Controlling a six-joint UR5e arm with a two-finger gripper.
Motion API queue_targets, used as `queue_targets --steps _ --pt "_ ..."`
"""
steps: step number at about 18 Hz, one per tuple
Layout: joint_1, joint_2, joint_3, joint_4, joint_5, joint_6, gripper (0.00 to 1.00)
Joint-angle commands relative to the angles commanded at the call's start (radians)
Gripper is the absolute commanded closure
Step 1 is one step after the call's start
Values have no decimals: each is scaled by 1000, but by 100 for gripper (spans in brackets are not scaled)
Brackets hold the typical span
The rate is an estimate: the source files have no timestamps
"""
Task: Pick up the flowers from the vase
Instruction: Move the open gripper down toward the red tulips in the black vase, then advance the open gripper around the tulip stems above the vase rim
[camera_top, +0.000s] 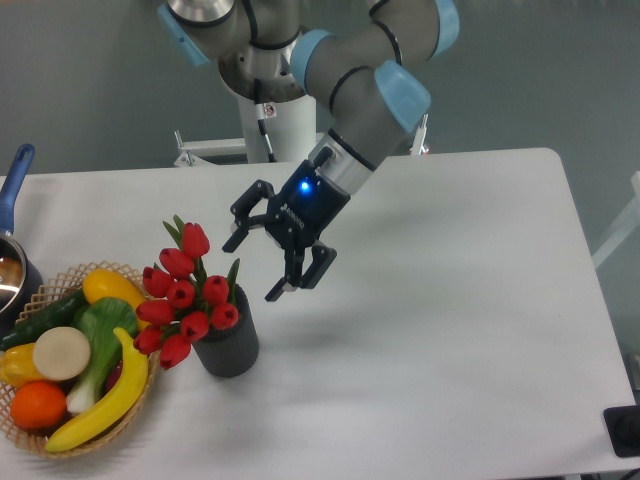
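Note:
The flowers (182, 296), a bunch of red tulip buds with green leaves, stand in the vase (228, 343), a small dark grey ribbed pot at the front left of the white table (450, 300). The buds lean to the left, toward the basket. My gripper (253, 268) hangs open just right of and slightly above the flowers, fingers spread and pointing down-left. Nothing is between its fingers, and it does not touch the bunch.
A wicker basket (73, 276) of toy fruit and vegetables sits directly left of the vase, almost touching the flowers. A blue-handled saucepan (12, 240) stands at the left edge. A dark object (625, 430) lies at the front right corner.

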Motion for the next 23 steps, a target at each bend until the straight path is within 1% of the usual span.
queue_targets --steps 3,9,12,17,19,22,23 --pt "0 -17 15 -2 0 -5 0" --pt "-26 -22 15 -2 5 -9 0" --pt "-40 -51 35 -2 5 -9 0" --pt "-52 -61 46 0 6 -9 0" --pt "-54 -64 66 -2 6 -11 0" --pt "-78 -97 75 2 8 -3 0" --pt "-80 -98 71 5 6 -3 0"
